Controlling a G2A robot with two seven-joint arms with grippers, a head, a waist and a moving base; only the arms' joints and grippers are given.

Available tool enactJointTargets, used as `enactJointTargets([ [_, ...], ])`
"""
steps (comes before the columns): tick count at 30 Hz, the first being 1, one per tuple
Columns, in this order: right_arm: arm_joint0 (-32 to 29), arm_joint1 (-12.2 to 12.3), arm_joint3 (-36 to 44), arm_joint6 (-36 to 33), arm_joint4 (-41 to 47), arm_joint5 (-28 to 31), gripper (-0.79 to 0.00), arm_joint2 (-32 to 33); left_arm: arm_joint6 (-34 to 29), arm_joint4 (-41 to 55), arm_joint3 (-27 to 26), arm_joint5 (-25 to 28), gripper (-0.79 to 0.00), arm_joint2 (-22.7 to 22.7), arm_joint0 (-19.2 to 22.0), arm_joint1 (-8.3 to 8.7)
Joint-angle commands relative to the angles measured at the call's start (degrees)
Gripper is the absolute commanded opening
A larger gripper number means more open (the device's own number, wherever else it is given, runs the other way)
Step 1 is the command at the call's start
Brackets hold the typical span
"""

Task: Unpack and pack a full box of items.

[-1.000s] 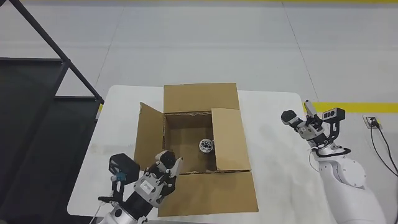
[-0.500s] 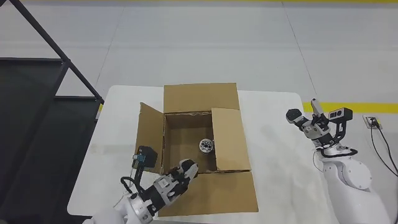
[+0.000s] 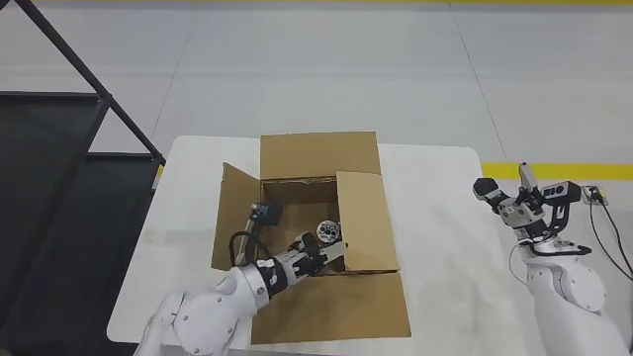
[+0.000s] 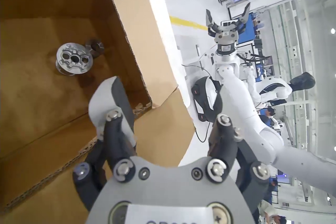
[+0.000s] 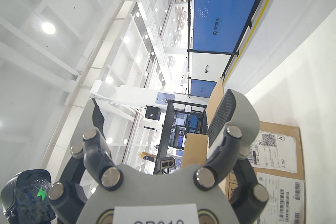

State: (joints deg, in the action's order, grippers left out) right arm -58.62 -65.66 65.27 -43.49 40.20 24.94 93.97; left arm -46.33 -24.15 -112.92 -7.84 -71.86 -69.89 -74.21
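An open cardboard box (image 3: pixel 300 153) stands mid-table with its flaps spread. On its floor lies a round metal spool (image 3: pixel 327 228) (image 4: pixel 74 59), and a small dark part (image 4: pixel 95 46) touches it. My left gripper (image 3: pixel 331 252) (image 4: pixel 168 109) is open and empty at the box's front inner corner, a short way from the spool. One of its fingers (image 4: pixel 115 99) is inside the box; the other is above the box. My right gripper (image 3: pixel 506 183) (image 5: pixel 162 114) is open and empty, raised off the table's right side and pointing upward, well away from the box.
The right flap (image 3: pixel 364 220) leans over part of the box opening. The front flap (image 3: pixel 331 305) lies flat toward the table's front edge. The white table (image 3: pixel 445 257) has bare room to the right of the box. A dark frame (image 3: pixel 59 158) stands to the left.
My left arm has swung from the table's front edge up over the front flap and into the box, toward the spool. My right gripper has drifted right, away from the box.
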Motion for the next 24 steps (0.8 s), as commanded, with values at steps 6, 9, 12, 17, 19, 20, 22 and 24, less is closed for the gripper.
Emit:
enactJointTargets([
  [6, 0.6, 0.0, -1.0, -0.4, 0.5, 0.1, 0.000, 0.0, -1.7, 1.5, 7.4, -3.3, 0.000, 4.4, 6.9, -0.64],
  [9, 0.7, 0.0, -1.4, -0.5, 0.8, 0.4, 0.000, -0.1, -1.2, 3.9, 10.5, -0.9, 0.000, 5.9, 9.1, -0.97],
  [12, 0.8, 0.0, -1.6, -0.4, 1.6, 0.7, 0.000, 0.2, -1.4, 5.7, 12.9, 0.7, 0.000, 7.6, 10.8, -1.29],
  [17, 0.5, 0.1, -1.8, -0.6, 2.6, 1.1, 0.000, 1.2, -0.2, 7.3, 15.7, 1.8, 0.000, 10.2, 13.6, -1.88],
  [19, 0.5, 0.2, -1.9, -0.7, 3.1, 1.1, 0.000, 1.6, 0.7, 6.9, 15.5, 2.4, 0.000, 11.3, 14.3, -2.07],
  [20, 0.4, 0.2, -2.0, -0.7, 3.3, 1.1, 0.000, 1.8, 0.8, 6.6, 15.1, 3.1, 0.000, 11.8, 14.4, -2.11],
  [22, 0.5, 0.3, -2.2, -0.7, 3.7, 1.1, 0.000, 2.2, 1.7, 6.1, 14.6, 4.2, 0.000, 12.3, 14.5, -2.14],
  [24, 0.3, 0.3, -2.2, -0.9, 4.4, 1.4, 0.000, 2.5, 2.9, 4.8, 13.9, 4.8, 0.000, 12.6, 14.5, -2.15],
])
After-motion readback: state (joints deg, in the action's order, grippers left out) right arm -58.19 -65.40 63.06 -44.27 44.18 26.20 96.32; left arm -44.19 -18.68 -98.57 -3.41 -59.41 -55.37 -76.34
